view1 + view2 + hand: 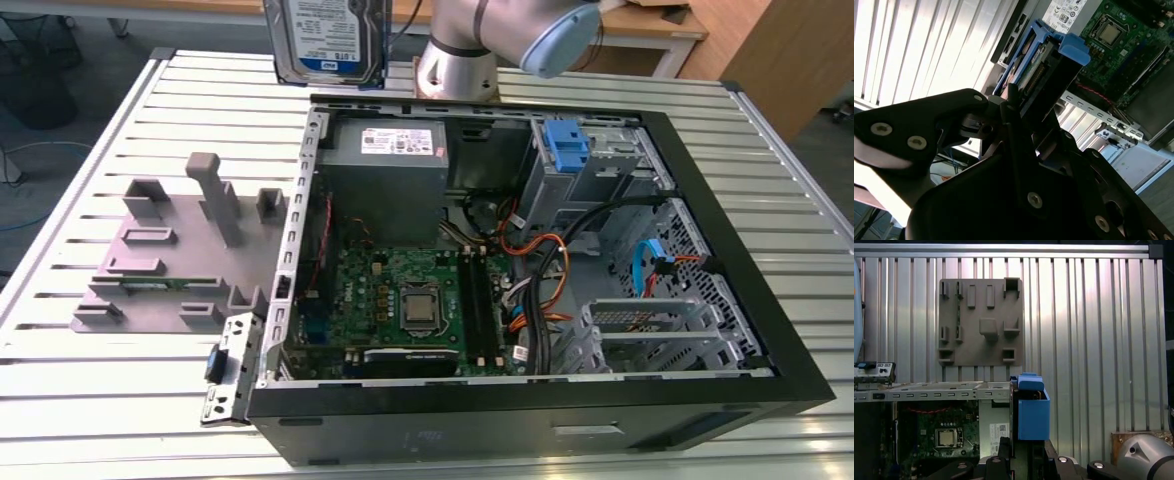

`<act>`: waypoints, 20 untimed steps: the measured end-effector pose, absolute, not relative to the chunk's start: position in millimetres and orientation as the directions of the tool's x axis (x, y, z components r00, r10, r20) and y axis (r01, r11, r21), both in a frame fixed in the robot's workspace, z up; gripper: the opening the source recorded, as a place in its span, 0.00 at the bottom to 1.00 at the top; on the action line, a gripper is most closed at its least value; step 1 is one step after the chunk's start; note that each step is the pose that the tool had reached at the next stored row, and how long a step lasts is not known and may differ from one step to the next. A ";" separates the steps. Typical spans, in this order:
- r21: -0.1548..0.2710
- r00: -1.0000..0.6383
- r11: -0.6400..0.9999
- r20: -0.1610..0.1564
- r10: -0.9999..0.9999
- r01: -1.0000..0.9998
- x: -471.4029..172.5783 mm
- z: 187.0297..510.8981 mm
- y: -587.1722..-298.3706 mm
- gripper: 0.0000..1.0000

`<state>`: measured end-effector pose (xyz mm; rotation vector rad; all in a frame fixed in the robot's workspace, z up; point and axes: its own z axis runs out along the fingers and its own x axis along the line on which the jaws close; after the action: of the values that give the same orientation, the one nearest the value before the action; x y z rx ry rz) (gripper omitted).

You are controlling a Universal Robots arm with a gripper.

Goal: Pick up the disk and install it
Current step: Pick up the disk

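Note:
The disk (327, 40) hangs upright in the air, at the top of the exterior view. It is silver-grey with a white-and-blue label and a blue caddy along its edges. It hovers over the far part of the table, above and behind the far left corner of the open computer case (694, 180). In both wrist views my gripper (1029, 107) (1024, 447) is shut on the disk (1046, 62), whose blue caddy end (1031, 415) sticks out past the black fingers. The arm (494, 40) stands just to the disk's right in the exterior view.
Inside the case lie the motherboard (400, 290), a grey power-supply box (387, 150), loose cables (561, 260) and a blue bracket (567, 150) in the drive bay. A grey fixture plate (174, 250) with upright posts sits on the slatted metal table (80, 380) at the exterior view's left.

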<state>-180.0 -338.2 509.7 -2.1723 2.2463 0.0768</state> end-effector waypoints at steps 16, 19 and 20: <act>0.024 -0.034 0.033 -0.046 -0.998 -0.999 -166.1 509.6 -338.2 0.35; 0.024 -0.034 0.033 -0.046 -0.998 -0.999 -161.5 509.5 -338.2 0.35; 0.024 -0.034 0.033 -0.046 -0.998 -0.999 -159.9 509.5 -338.2 0.35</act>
<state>-159.9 -338.2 509.5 -2.1722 2.2464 0.0768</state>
